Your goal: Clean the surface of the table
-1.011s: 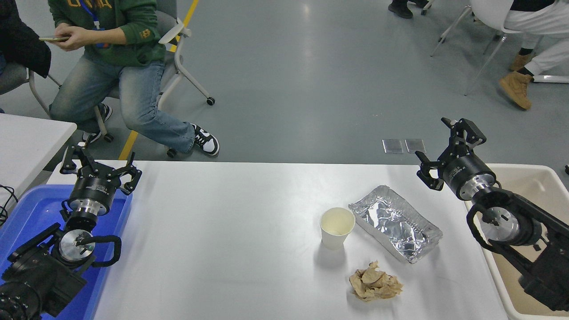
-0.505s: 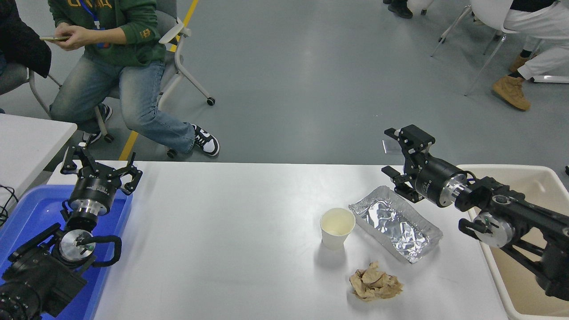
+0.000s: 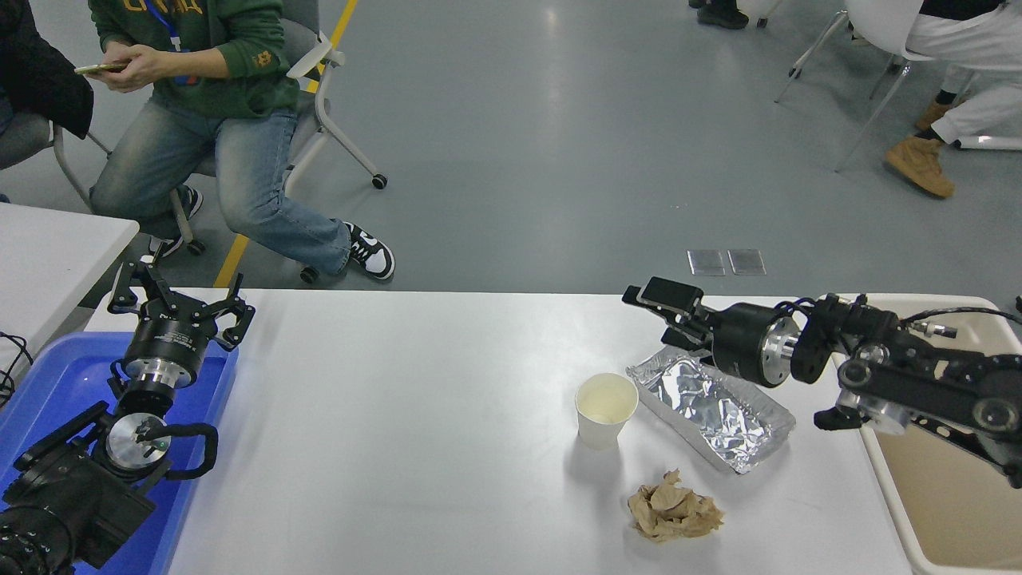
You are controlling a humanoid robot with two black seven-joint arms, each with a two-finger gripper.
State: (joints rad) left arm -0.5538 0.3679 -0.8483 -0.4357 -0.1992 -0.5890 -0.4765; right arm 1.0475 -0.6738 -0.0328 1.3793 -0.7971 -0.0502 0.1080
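Observation:
The white table surface (image 3: 399, 415) fills the lower view. On its right part stand a white paper cup (image 3: 605, 408), upright, a crinkled foil tray (image 3: 713, 402) to its right, and a crumpled brown paper wad (image 3: 673, 509) in front of them. My right gripper (image 3: 661, 314) is open and empty. It points left, held well above the foil tray's far end. My left gripper (image 3: 181, 302) is open and parked at the lower left over a blue tray (image 3: 44, 383).
A beige tub (image 3: 934, 495) sits off the table's right edge under my right arm. A smaller white tabletop corner (image 3: 48, 247) is at the left. A seated person (image 3: 215, 104) with a phone is beyond the far left corner; another person's legs (image 3: 950, 88) show at the top right.
My right arm has swung left and down from above the tub. Its gripper turned from pointing up to pointing left over the foil tray's far end. The left arm has not moved.

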